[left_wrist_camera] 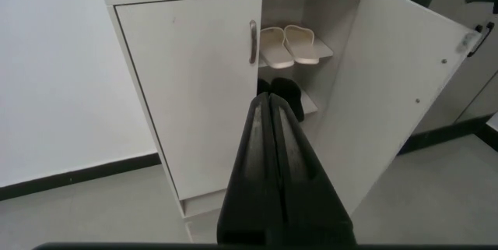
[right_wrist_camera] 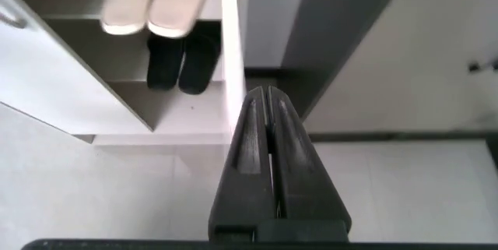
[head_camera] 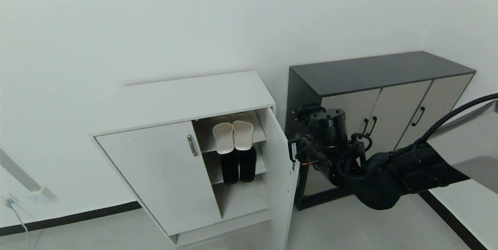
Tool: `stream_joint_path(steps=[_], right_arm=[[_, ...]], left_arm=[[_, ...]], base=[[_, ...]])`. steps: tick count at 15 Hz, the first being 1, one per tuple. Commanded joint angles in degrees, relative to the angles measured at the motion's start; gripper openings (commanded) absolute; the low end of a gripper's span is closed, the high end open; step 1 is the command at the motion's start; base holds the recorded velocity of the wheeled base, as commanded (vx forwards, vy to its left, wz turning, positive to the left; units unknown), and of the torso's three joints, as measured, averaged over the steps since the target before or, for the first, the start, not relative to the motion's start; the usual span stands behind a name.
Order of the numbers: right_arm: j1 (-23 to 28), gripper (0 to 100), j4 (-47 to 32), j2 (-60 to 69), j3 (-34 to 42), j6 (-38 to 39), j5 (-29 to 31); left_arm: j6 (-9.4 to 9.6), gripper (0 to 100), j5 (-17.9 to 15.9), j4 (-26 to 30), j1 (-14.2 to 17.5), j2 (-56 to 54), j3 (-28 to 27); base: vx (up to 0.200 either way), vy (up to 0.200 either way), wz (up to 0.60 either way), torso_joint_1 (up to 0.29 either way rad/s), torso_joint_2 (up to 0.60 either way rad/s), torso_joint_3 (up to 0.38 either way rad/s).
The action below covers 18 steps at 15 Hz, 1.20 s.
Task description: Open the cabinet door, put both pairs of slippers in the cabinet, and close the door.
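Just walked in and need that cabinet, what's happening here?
A robot is putting slippers away. Both pairs are already inside the white cabinet, the white slippers above the black slippers. One door is open, and the right gripper, shut, is beside its outer face; closing it looks like what remains.

White cabinet [head_camera: 194, 94], right door [head_camera: 278, 164] open; beige slippers [head_camera: 233, 136] above seemingly black slippers [head_camera: 238, 169].
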<state>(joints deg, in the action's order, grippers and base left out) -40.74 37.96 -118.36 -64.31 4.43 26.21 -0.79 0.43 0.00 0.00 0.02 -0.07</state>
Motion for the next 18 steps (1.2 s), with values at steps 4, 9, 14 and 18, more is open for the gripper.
stream_joint_path(steps=[4, 9, 14, 18], right_arm=[[-0.22, 0, 3.79, 1.73, 3.49, -3.02, -0.02], [-1.01, 0, 5.02, 1.38, 3.4, -3.37, -0.02], [-0.74, 0, 6.95, 0.15, 3.84, -3.28, -0.02], [0.93, 0, 13.1, -0.65, 5.15, -5.3, 0.42]], left_arm=[[0.0, 0, 0.01, 0.0, 0.0, 0.06, -0.01], [0.0, 0, 0.01, 0.0, 0.0, -0.02, -0.01], [0.0, 0, 0.01, 0.0, 0.0, -0.02, -0.01], [-0.09, 0, 0.01, 0.0, 0.0, -0.02, 0.07]], base=[[0.0, 0.0, 0.0, 0.0, 0.0, 0.0], [0.0, 0.0, 0.24, 0.001, 0.0, 0.001], [0.0, 0.0, 0.48, 0.002, 0.0, 0.002], [0.0, 0.0, 0.0, 0.0, 0.0, 0.0]])
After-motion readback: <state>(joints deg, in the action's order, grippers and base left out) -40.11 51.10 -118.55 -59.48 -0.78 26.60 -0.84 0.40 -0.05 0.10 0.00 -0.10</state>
